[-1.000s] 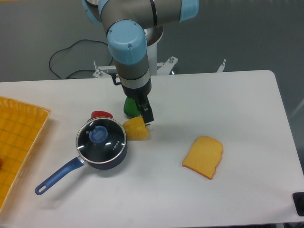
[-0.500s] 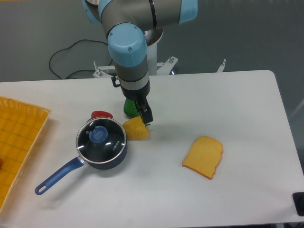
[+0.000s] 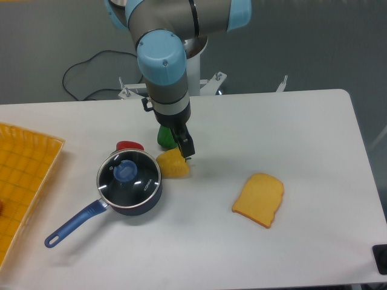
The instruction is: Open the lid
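The lid (image 3: 129,175), clear glass with a silver rim and a blue knob (image 3: 125,171), sits flat on the dark blue saucepan (image 3: 140,200) at the table's left centre. The pan's long blue handle (image 3: 72,225) points toward the front left. My gripper (image 3: 183,148) hangs to the upper right of the pan, apart from the lid, high above the table. Only one dark finger shows, so the jaw state is unclear. Nothing is seen held.
A green toy (image 3: 164,136) lies behind the gripper and a red one (image 3: 129,145) behind the pan. A slice of toy bread (image 3: 259,199) lies to the right. A yellow tray (image 3: 21,181) fills the left edge. A black cable (image 3: 84,69) trails behind the table.
The arm has shifted very slightly to the left since a second ago. Lid, pan and toys have not moved.
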Robot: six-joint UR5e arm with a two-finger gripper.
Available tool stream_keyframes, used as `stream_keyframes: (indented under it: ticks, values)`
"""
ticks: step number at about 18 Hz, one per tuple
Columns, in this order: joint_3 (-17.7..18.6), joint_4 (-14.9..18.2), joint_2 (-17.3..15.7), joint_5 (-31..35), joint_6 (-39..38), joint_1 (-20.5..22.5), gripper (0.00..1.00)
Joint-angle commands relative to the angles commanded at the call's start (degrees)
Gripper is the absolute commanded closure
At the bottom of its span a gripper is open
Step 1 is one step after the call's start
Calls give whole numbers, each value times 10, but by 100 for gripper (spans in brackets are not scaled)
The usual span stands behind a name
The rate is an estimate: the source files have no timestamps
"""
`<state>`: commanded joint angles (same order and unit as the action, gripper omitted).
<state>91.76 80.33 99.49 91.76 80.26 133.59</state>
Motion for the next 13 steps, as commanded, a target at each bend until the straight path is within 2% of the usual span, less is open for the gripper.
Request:
stream_keyframes:
  ticks: [4,11,13]
  values:
    - [2,-1,3,-27,-86,-10,0]
    - [3,0,0,-42,-142,-11,0]
    - [3,0,-3,-71,-179,-11,0]
